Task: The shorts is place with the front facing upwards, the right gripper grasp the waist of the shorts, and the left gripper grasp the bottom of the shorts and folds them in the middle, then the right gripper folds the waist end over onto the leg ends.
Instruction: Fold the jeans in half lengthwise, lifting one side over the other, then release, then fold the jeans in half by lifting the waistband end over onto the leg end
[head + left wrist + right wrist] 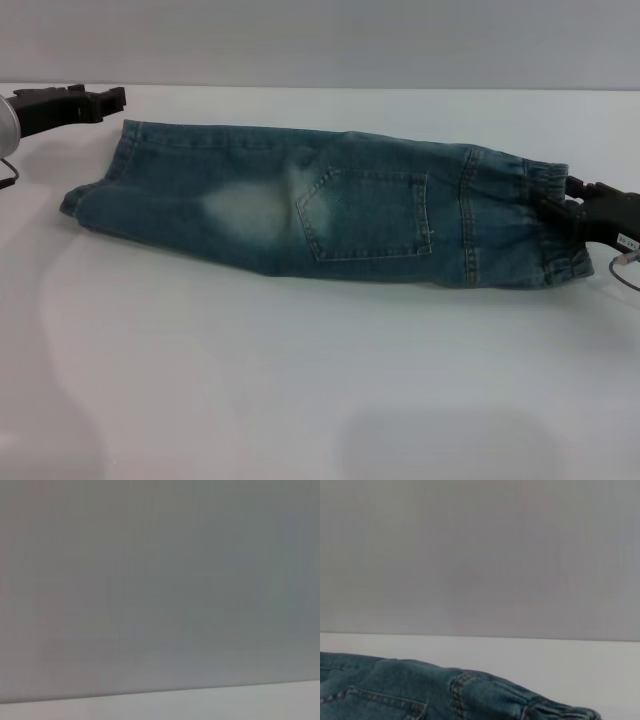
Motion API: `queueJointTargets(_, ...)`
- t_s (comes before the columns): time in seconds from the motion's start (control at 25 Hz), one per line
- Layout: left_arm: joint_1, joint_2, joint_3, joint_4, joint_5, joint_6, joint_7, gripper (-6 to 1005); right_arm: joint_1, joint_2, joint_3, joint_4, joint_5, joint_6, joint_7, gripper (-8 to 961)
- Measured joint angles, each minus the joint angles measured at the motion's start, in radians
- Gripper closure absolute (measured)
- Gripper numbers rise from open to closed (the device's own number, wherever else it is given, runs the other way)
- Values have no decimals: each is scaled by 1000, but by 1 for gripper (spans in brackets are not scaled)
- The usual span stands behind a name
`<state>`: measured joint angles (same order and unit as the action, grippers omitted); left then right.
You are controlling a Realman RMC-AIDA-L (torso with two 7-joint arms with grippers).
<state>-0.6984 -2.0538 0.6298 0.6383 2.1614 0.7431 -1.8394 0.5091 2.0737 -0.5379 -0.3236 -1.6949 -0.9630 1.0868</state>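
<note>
White tabletop (pixel 300 400) under a grey wall carries the shorts (pixel 330 205), already doubled lengthwise into a long strip across its middle. At the left, the left gripper (pixel 112 99) hovers just beside the leg ends (pixel 105 180), apart from the cloth, and I cannot tell whether its fingers are parted. At the right, the right gripper (pixel 570 205) pinches the gathered waist (pixel 545 225); that shallow bite could slip as the waist travels over, or the free, unpinned leg ends could drag and skew the fold.
</note>
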Motion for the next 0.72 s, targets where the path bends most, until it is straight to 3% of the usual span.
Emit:
queueJointTargets(0.2,3,-1,6,0,-11,-7,8,317,-19,0,5,-5,13,-7,-1,418)
queueJointTargets(0.4,29,-2,7,10,-102,20,36,231,-66,-2,6,-26,82,-96,-2,424)
queueJointTargets(0.72,105,-1,7,25,-420,251,275,239,-121,-7,-9,-142,65,-298,175,433)
